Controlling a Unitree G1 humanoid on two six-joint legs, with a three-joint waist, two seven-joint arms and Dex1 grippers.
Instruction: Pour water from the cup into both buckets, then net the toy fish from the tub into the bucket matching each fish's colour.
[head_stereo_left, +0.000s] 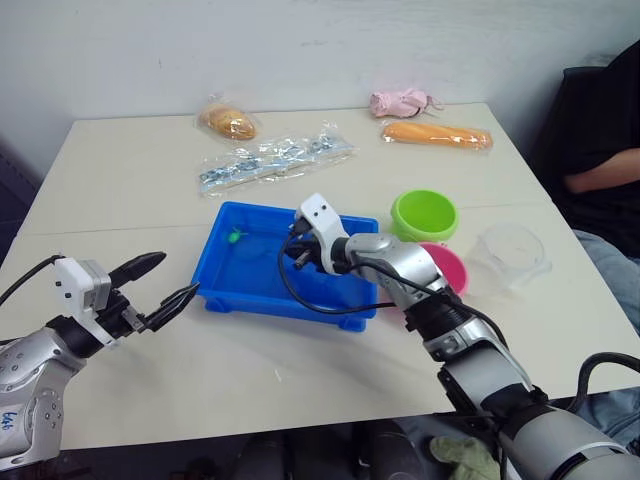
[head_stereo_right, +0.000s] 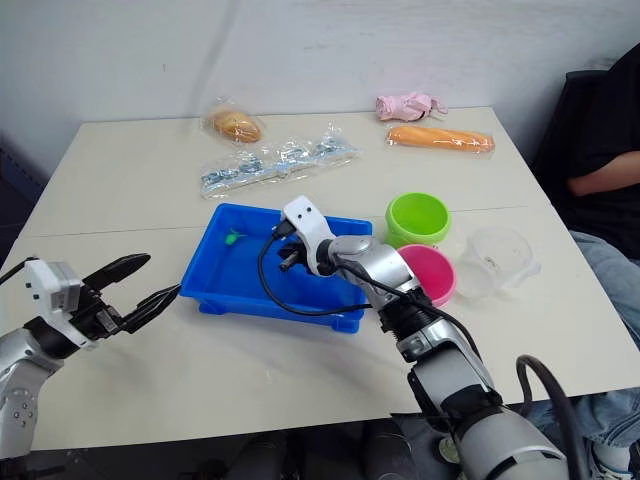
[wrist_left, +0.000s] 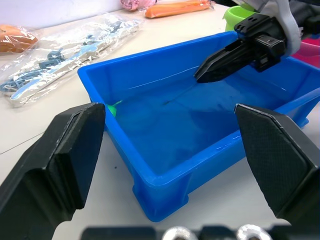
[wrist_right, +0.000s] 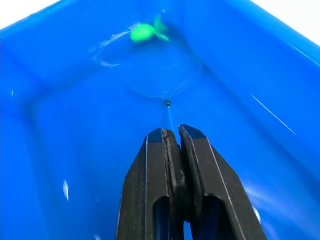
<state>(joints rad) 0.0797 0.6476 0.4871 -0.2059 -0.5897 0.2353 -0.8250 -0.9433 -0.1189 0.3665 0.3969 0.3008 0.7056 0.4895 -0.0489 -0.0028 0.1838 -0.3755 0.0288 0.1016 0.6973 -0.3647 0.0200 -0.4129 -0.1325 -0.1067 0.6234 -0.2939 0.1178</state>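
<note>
The netting step is in hand. The right gripper (wrist_right: 172, 134) is held over the tub (head_stereo_left: 225, 297), its jaws pressed together on the thin handle of the net (wrist_right: 161, 75). The hoop is seen lying low in the tub, just short of a green fish (wrist_right: 142, 33) near the tub's far corner; whether the rim touches the fish cannot be told.

The left gripper (head_stereo_left: 168, 287) is spread wide and empty, just beside the tub's near-left corner.

The green bucket (head_stereo_left: 424, 215) and pink bucket (head_stereo_left: 452, 268) stand near the tub's right end; the cup (head_stereo_left: 511, 254) is beyond them.

Judgement: the hoop should be slid under the fish, then lifted level, so the fish is not nudged away. A slow carry to the green bucket is advised.
</note>
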